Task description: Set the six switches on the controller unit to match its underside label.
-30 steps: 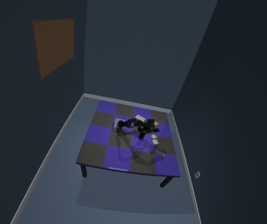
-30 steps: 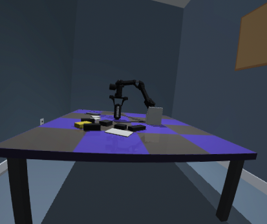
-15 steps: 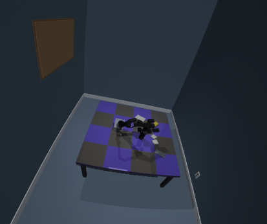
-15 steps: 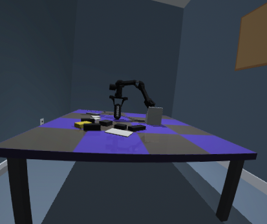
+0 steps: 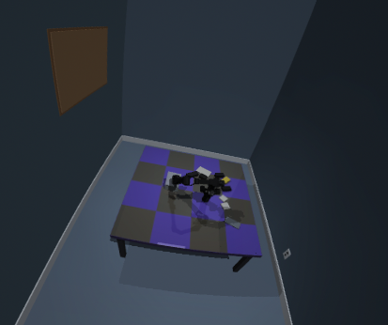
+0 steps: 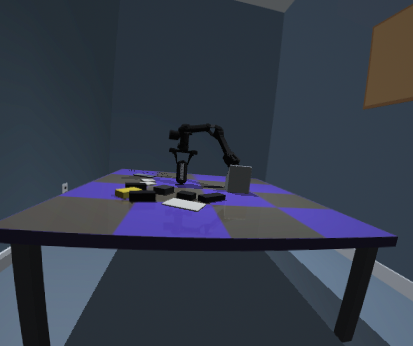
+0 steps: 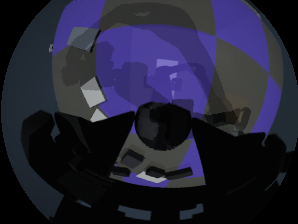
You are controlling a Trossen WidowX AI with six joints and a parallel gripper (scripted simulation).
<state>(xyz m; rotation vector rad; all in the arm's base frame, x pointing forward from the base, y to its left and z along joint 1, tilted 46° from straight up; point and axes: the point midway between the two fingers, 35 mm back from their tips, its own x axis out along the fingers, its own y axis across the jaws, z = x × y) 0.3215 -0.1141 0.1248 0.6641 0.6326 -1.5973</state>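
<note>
The dark controller unit hangs between the fingertips of my gripper. My gripper is shut on it, with the fingers spread wide by its width. In the exterior view the unit is upright on end, with small light marks down the face towards that camera, too small to read. In the wrist view it shows nearly end-on as a dark rounded shape. Its switches and the label squares cannot be made out. Its lower end is close to the table top; whether it touches is unclear.
A grey panel stands upright by the arm's base. A white plate lies flat near several dark blocks and a yellow block. Small white tiles and a grey tile lie along one side.
</note>
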